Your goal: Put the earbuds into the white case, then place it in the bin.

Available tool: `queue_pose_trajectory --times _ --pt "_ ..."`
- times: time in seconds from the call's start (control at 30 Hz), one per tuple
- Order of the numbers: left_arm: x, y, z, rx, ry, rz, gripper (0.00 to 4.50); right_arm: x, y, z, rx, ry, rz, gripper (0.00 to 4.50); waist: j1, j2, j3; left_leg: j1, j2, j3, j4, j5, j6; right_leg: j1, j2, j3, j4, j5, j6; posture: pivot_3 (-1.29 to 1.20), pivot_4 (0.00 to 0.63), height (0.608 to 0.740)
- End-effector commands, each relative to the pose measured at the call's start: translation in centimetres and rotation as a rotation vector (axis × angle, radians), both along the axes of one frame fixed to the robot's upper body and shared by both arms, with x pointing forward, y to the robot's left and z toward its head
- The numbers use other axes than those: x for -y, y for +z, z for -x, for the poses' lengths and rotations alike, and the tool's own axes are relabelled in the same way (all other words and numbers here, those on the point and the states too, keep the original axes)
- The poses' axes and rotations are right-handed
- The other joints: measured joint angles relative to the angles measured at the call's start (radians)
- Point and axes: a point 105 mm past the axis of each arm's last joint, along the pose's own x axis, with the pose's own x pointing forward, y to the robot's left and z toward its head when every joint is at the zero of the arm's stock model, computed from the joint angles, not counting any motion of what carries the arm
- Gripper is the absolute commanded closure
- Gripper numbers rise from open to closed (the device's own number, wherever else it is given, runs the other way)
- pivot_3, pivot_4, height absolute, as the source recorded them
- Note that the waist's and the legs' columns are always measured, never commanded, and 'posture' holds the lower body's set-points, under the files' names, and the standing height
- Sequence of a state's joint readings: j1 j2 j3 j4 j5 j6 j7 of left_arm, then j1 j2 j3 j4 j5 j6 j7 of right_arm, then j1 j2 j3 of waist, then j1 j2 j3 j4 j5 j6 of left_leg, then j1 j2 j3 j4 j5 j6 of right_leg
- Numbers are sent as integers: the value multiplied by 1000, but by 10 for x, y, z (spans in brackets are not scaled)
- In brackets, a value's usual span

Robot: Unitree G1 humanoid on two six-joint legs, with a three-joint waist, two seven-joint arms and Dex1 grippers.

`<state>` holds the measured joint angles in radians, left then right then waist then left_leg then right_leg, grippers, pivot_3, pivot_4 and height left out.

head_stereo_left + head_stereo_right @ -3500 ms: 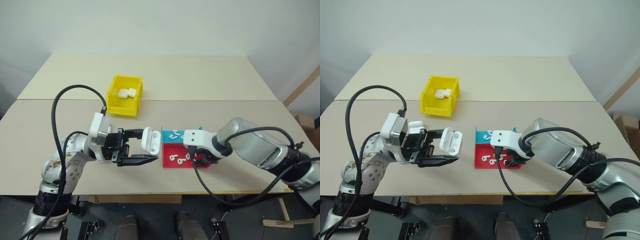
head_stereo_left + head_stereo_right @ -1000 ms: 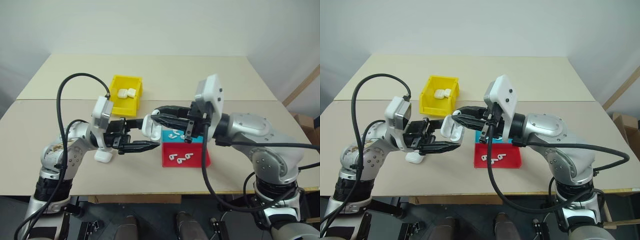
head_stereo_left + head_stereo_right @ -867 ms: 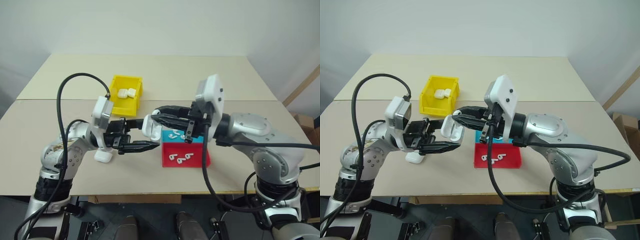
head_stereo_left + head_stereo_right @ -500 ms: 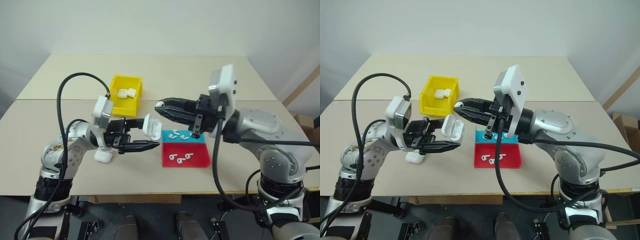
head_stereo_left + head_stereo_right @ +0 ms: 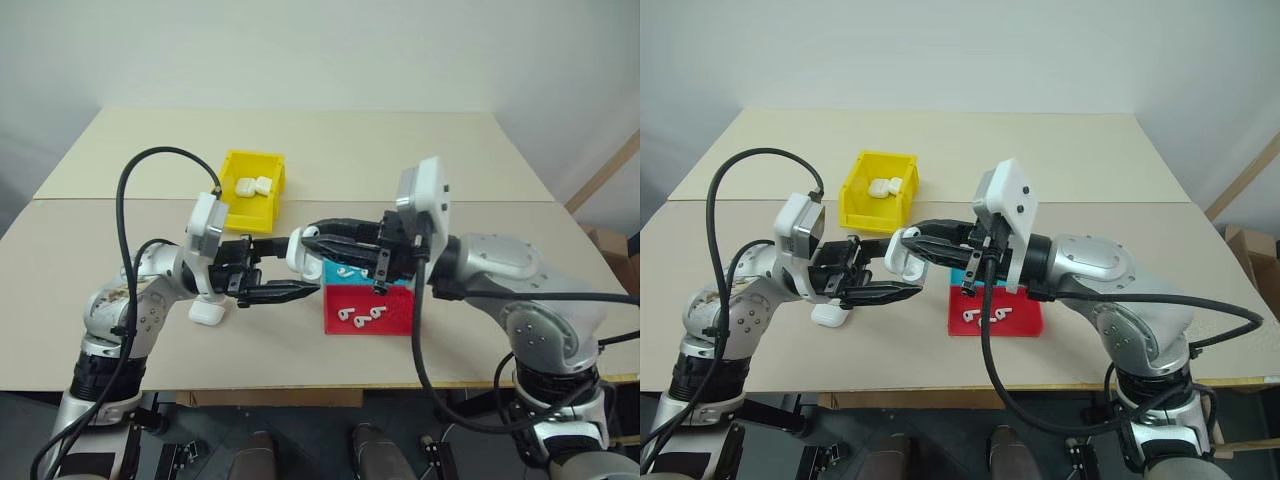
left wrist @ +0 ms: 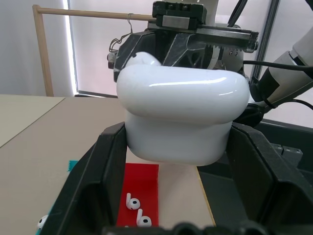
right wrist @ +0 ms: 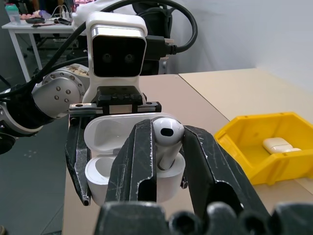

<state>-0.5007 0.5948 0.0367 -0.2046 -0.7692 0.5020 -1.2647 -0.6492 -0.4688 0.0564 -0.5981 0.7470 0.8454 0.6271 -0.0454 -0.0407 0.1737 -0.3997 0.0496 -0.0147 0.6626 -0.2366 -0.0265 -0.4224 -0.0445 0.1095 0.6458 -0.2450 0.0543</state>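
Note:
My left gripper is shut on the open white case and holds it in the air above the table, lid swung back. In the right wrist view an earbud is pinched in my right gripper, stem down in one of the white case's wells. The two grippers meet tip to tip beside the trays. More earbuds lie in the red tray. The yellow bin stands farther back on the left, with two white cases inside.
A red tray and a blue tray with loose earbuds sit just under my right gripper. Another white case rests on the table below my left arm. Black cables loop over both arms.
Half a second ago my right gripper was raised and drawn back from the case. It has now come back down to the case. The left gripper and case stayed still.

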Motion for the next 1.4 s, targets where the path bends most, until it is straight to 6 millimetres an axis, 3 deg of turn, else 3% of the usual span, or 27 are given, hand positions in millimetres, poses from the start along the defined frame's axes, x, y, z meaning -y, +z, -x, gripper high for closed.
queue_pose_trajectory --times 0.03,0.23,0.57,0.77,0.9,1.1,1.2,1.3,1.4 --pt "1 10 4 51 -14 9 1726 0 6 2 43 -7 -16 3869 0 0 0 0 0 0 0 0 0 0 0 0 0 0 0 0 150 740" --pt "0 11 2 53 -11 9 1726 0 2 4 46 5 10 3869 0 0 0 0 0 0 0 0 0 0 0 0 0 0 0 0 150 740" --pt "1 11 2 55 -6 14 1726 3 1 6 47 24 35 388 0 0 0 0 0 0 0 0 0 0 0 0 0 0 0 0 150 740" --pt "2 11 1 53 -5 15 1726 12 11 4 50 20 8 388 0 0 0 0 0 0 0 0 0 0 0 0 0 0 0 0 150 740" --pt "0 12 -2 63 7 11 1726 34 22 -6 60 -11 23 388 2 0 0 0 0 0 0 0 0 0 0 0 0 0 0 0 150 740" --pt "-2 14 -5 78 28 14 1726 67 22 -38 63 -80 279 388 0 0 0 0 0 0 0 0 0 0 0 -1 -1 0 0 0 150 740" --pt "-2 14 -3 80 33 19 1726 79 4 -68 13 -108 531 979 -9 1 1 1 0 1 -1 0 0 0 0 1 -1 0 0 0 150 740" --pt "0 13 -2 82 40 26 1726 81 -12 -86 -8 -96 713 2009 -12 1 1 1 0 1 -1 0 0 0 0 0 -1 0 0 0 150 740" --pt "1 13 1 84 50 33 1726 76 -32 -102 -64 -101 873 2009 -19 2 1 0 0 1 -1 0 0 -1 0 0 -1 0 0 0 150 740"
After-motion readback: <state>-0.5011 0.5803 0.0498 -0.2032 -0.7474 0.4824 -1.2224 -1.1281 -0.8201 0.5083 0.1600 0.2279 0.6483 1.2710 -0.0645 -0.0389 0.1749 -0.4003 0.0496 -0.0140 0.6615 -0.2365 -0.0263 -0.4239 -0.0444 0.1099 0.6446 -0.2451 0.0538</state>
